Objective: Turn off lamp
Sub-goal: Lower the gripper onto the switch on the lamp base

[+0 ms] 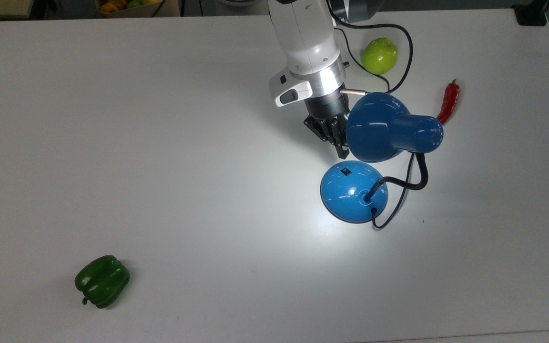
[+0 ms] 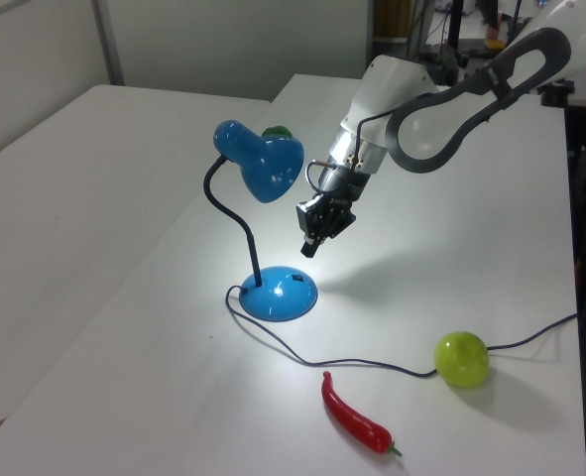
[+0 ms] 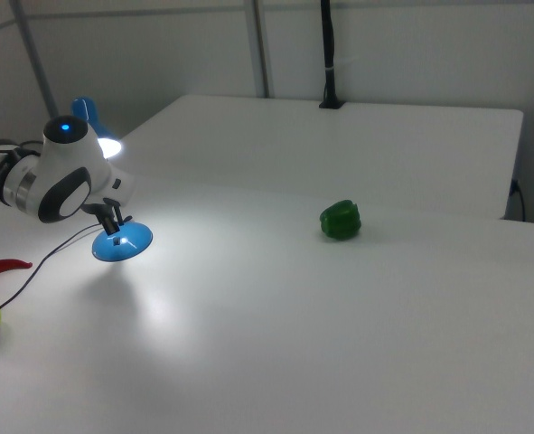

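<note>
The lamp is lit and throws a bright patch on the white table. Its blue shade [image 1: 389, 126] hangs on a black gooseneck [image 1: 410, 181] over the round blue base [image 1: 353, 193], which carries a small black switch [image 1: 346, 171]. My gripper [image 1: 342, 153] is shut with nothing held. It points down just above the switch, at the shade's left edge in the top view. In the left view the gripper [image 2: 307, 248] hovers a little above and right of the base [image 2: 280, 294]. In the right view the gripper [image 3: 115, 231] is right over the base [image 3: 122, 244].
A green apple [image 1: 378, 55] and a red chili [image 1: 448, 101] lie in front of the lamp in the left view, with the lamp's thin cord [image 2: 372, 365] running past them. A green bell pepper [image 1: 102, 281] sits far off at the top view's lower left. The arm's cable [image 1: 398, 57] loops near the apple.
</note>
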`<state>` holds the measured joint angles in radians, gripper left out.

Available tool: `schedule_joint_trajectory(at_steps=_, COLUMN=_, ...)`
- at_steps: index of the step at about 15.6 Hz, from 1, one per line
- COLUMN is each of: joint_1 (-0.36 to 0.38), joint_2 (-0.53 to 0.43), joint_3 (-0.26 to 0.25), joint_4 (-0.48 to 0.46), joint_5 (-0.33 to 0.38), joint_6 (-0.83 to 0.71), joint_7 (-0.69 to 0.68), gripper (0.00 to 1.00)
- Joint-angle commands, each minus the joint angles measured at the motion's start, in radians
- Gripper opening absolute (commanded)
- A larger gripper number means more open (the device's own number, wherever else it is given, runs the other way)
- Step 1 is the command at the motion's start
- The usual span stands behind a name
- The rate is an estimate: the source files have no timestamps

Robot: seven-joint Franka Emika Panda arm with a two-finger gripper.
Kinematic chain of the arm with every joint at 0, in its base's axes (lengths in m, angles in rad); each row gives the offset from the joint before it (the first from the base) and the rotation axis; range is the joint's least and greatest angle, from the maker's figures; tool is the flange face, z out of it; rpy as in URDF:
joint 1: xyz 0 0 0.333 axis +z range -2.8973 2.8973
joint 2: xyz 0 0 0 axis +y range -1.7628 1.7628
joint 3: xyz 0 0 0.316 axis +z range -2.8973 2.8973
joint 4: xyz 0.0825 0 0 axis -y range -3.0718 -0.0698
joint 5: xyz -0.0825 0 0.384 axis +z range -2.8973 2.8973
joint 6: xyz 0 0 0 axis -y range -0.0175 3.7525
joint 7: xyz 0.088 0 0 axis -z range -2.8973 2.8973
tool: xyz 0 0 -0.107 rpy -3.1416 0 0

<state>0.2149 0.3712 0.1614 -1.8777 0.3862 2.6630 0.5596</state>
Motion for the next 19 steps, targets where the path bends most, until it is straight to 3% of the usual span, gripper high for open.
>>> schedule_joint_trajectory(at_steps=1, joint_1=0.009, joint_2=0.014, joint_3=0.0, joint_4=-0.005, joint_5=0.025, joint_6=0.055, joint_7=0.016, gripper=0.0)
schedule_joint_trajectory(at_steps=19, joint_1=0.017, joint_2=0.077, joint_3=0.013, joint_4=-0.001, joint_5=0.048, joint_6=0.143, joint_7=0.014, gripper=0.0)
